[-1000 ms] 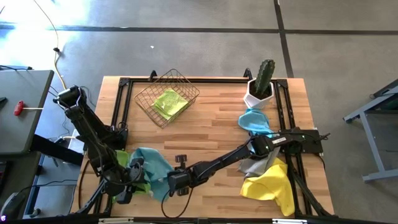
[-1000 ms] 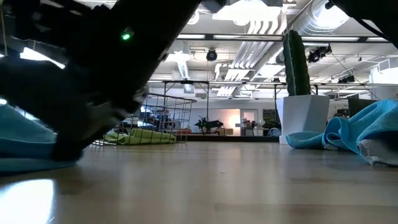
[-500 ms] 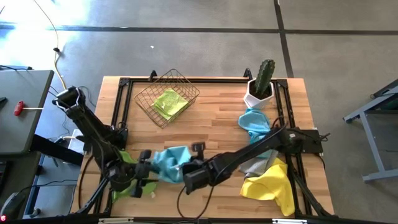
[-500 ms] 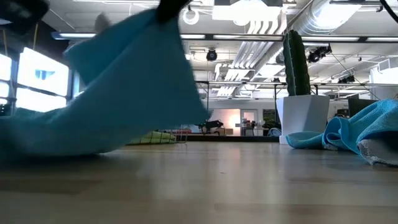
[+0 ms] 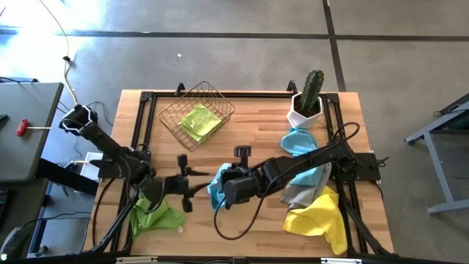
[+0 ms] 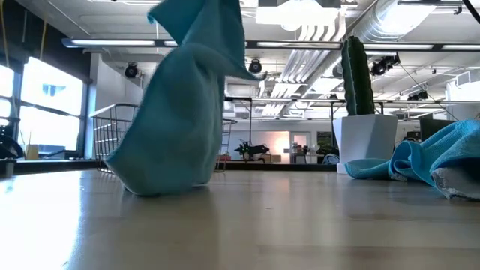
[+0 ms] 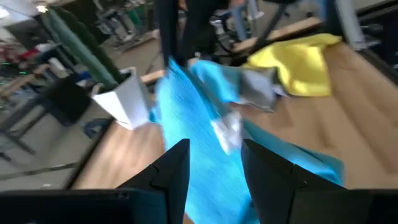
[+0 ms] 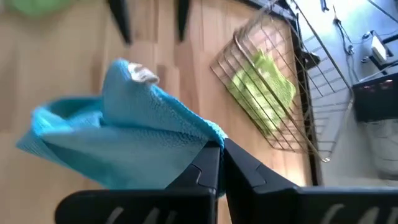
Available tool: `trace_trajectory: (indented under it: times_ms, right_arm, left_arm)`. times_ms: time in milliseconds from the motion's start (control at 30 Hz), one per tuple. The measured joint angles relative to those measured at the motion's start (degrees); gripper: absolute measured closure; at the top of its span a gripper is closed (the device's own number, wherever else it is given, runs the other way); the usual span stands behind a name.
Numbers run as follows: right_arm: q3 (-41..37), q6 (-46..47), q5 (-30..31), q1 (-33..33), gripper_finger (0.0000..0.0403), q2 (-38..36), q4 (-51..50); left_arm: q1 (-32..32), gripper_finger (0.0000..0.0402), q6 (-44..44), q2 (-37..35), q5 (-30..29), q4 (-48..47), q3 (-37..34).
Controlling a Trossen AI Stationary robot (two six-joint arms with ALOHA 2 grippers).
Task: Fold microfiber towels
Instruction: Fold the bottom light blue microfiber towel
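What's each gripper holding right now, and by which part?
Right gripper is shut on a light blue towel, pinching its raised edge. Left gripper is open, holding nothing.

Bright daylight glares on the floor beyond the wire basket; ceiling lamps shine above it; the left wrist view is motion-blurred.

The blue towel is soft, nubby matt cloth. The surface is smooth, slightly glossy wood planks. The basket is thin metal wire.
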Motion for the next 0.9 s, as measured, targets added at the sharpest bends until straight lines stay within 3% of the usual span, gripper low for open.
trace_trajectory:
  times_ms: [133,300,633,900]
  right_arm:
    - [0.0,-0.4,0.3,-1.5,0.0403,0.0,-0.7]
    - [0.0,-2.3,0.8,-3.5,0.0403,0.1,-0.7]
    - [0.0,-4.5,0.7,-4.4,0.0403,0.1,0.2]
    - [0.0,-7.4,0.8,-4.4,0.0403,0.1,2.1]
  left_arm:
    - [4.0,0.0265,1.8,0.0,1.9,3.8,0.0]
    - [8.2,0.0251,2.3,0.0,9.0,7.0,0.0]
    - [13.5,0.0206,-0.3,0.0,10.8,7.4,0.0]
    - [17.1,0.0207,-4.9,2.5,24.4,6.7,0.0]
